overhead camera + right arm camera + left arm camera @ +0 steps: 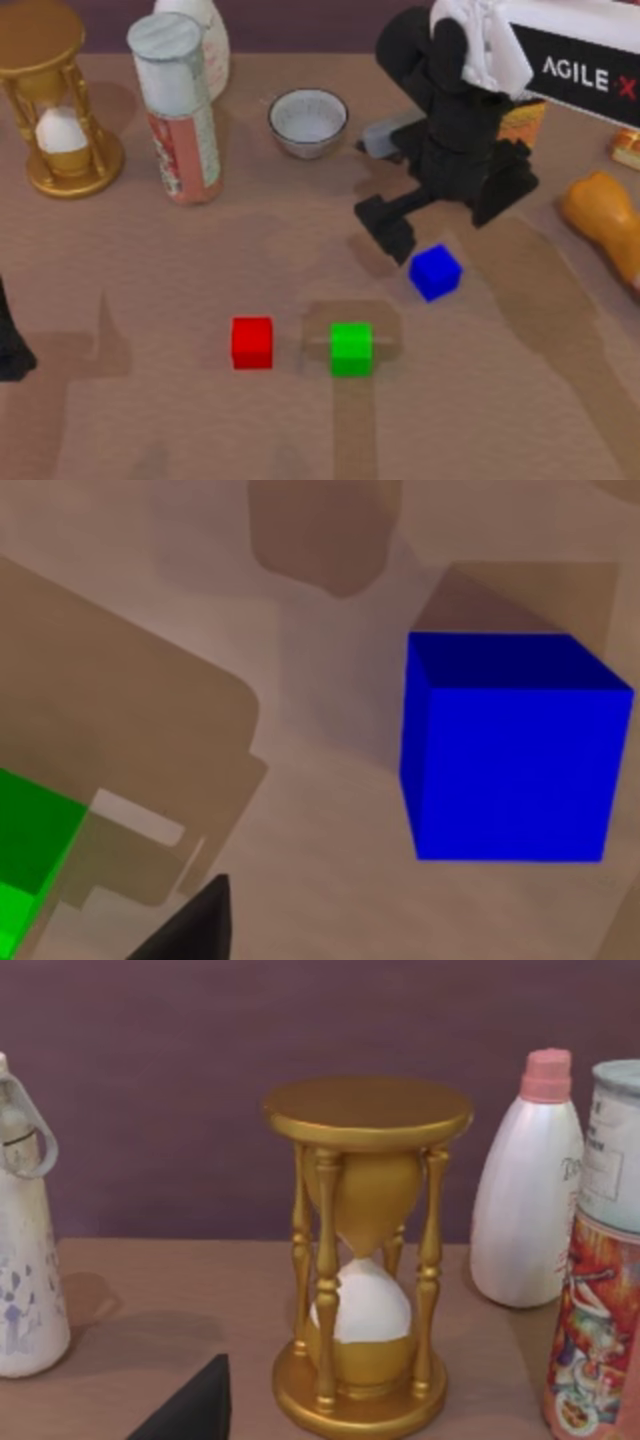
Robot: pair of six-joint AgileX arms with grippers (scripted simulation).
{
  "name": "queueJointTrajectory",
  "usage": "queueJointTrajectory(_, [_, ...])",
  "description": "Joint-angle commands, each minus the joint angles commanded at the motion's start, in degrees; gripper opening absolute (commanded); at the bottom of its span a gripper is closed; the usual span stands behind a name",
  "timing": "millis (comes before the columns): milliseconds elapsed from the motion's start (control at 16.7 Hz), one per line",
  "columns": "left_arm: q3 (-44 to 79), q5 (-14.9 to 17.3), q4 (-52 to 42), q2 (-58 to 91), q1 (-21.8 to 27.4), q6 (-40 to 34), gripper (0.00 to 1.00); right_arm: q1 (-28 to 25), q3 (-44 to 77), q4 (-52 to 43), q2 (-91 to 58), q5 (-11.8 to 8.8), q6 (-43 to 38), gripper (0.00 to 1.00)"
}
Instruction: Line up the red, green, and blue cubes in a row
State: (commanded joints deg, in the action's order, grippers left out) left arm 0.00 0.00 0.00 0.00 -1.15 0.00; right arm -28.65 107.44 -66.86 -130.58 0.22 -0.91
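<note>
green cube [351,348] and red cube [252,342] sit side by side near the front edge of the counter [150,420], level with each other and a little apart, red to the left. blue cube [435,271] lies behind and to the right of the green one, turned at an angle and out of line with the other two; in the right wrist view it fills much of the frame as a blue block [510,750] resting on the counter, with a corner of the green cube [25,850] at the edge.

right hand [400,225] hangs above the counter just left of and behind the blue cube, near it but holding nothing; one dark finger [385,228] reaches out toward the left, and i cannot tell how wide the hand stands (only one fingertip [195,930] shows in its own wrist view). the right arm [460,130] comes in from the back right, carrying a white panel with lettering.

left hand [12,345] is parked at the far left edge of the counter, only a dark sliver of it in sight, so its opening cannot be told either.

along the back stand a gold hourglass [60,100], a tall canister [178,110] with a white bottle [205,40] behind it, and a small white bowl [308,122]. an orange object [605,225] lies at the right edge.
</note>
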Motion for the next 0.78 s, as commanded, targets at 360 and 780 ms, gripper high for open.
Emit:
queueJointTrajectory(360, [0.00,0.00,0.00,0.00,0.00,0.00,1.00,-0.12,-2.82,4.14,-1.42,0.01,-0.18,1.00])
queueJointTrajectory(780, [0.00,0.00,0.00,0.00,0.00,0.00,1.00,-0.07,-9.82,16.42,-6.60,0.07,-0.14,1.00])
